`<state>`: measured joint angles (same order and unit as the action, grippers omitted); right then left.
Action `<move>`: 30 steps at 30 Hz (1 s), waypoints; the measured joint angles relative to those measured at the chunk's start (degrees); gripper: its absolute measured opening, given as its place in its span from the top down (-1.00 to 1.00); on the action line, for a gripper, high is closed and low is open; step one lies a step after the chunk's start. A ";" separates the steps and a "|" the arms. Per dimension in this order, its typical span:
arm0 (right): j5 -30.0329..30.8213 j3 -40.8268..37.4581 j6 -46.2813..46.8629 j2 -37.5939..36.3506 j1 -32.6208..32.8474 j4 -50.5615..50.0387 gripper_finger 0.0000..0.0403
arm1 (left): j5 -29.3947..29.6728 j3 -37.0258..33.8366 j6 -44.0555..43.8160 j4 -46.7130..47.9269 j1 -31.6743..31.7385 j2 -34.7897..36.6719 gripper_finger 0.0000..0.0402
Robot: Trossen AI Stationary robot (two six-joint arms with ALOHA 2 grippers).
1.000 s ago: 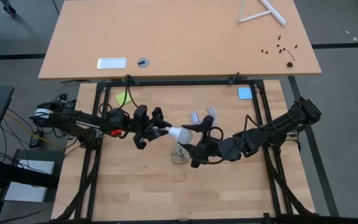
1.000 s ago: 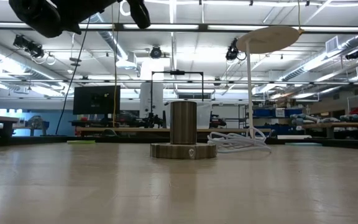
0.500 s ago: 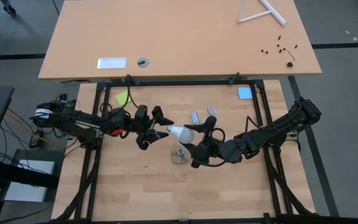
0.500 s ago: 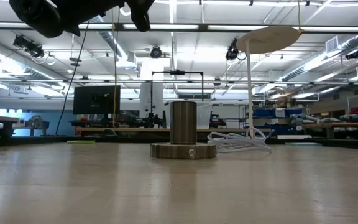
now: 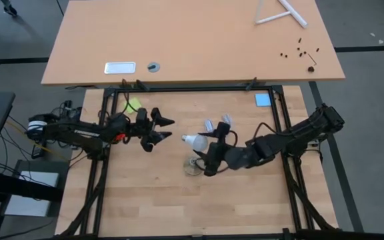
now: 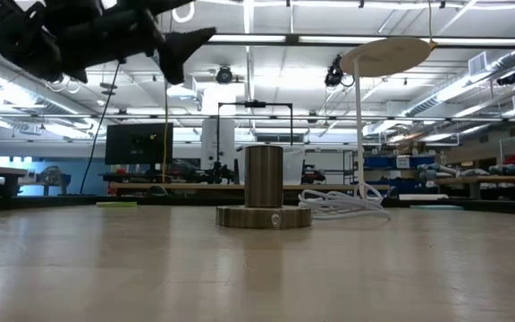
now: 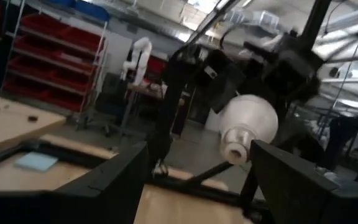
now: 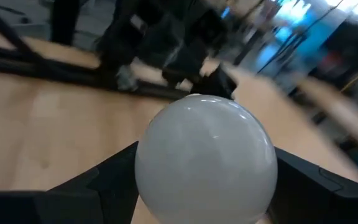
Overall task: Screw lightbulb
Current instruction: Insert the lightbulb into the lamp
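Observation:
The white lightbulb (image 5: 191, 140) hangs above the table's middle, with my right gripper (image 5: 201, 143) shut on it. Its round end fills the right wrist view (image 8: 205, 158). Its screw end (image 7: 236, 151) points toward my left gripper. The round grey socket (image 5: 192, 165) stands on the table by its flat base, just on the near side of the bulb; the low view shows its upright cylinder (image 6: 264, 179). My left gripper (image 5: 165, 129) stands open to the left of the bulb, a short gap away, with nothing between its fingers (image 7: 117, 180). My right gripper pinches the bulb's wide round body (image 8: 151, 168) between its two fingers (image 8: 309, 180). The fingers reach in roughly level from the table's right. The bulb is lifted clear of the table and lies about level, its screw end toward the table's left.
A white cord (image 6: 342, 204) lies coiled beside the socket. A blue square (image 5: 263, 100) and a green note (image 5: 132, 105) sit near the far rail. Black frame rails (image 5: 287, 133) border the work table. A second table (image 5: 192, 40) stands beyond.
My left gripper has opened, let go of the bulb's screw end, and drawn back toward the table's left and far side. The bulb has stayed in my right gripper, which has rolled about its own axis while keeping almost in place.

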<state>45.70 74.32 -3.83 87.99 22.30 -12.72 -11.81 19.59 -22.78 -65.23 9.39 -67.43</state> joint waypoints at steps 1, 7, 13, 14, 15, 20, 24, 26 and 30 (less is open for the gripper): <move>-2.60 0.90 3.53 0.00 -0.74 -3.19 -0.48 | -0.02 -0.55 0.24 0.61 0.00 0.02 -0.44; -21.46 5.18 17.48 -0.02 -5.04 -18.15 -0.47 | 0.67 -1.29 5.25 10.24 -1.96 -1.33 -0.44; -33.06 6.03 23.06 0.00 -7.86 -25.78 -0.47 | 4.06 -1.26 10.51 17.91 -5.40 -3.57 -0.44; -33.72 6.10 23.63 0.00 -8.22 -26.31 -0.47 | 5.14 -1.26 10.87 19.79 -6.01 -3.95 -0.43; -34.06 6.14 23.86 0.00 -8.54 -27.01 -0.47 | 6.18 -1.26 11.23 22.11 -6.63 -4.37 -0.42; -37.60 6.12 24.94 0.00 -9.40 -28.41 -0.47 | 11.39 -0.90 11.78 24.32 -10.34 -10.12 -0.36; -37.97 6.12 24.94 0.00 -9.38 -29.15 -0.47 | 14.27 2.33 12.02 21.76 -13.47 -17.69 -0.30; -37.95 6.12 25.28 0.00 -9.38 -29.99 -0.47 | 15.39 4.62 12.25 21.75 -14.37 -22.10 -0.27; -37.95 6.11 26.52 0.00 -9.15 -31.90 -0.47 | 17.60 9.06 13.37 21.26 -15.56 -29.09 -0.23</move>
<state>7.75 80.44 22.68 87.99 13.15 -44.62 5.79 28.65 -9.42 -43.97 -6.18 -96.52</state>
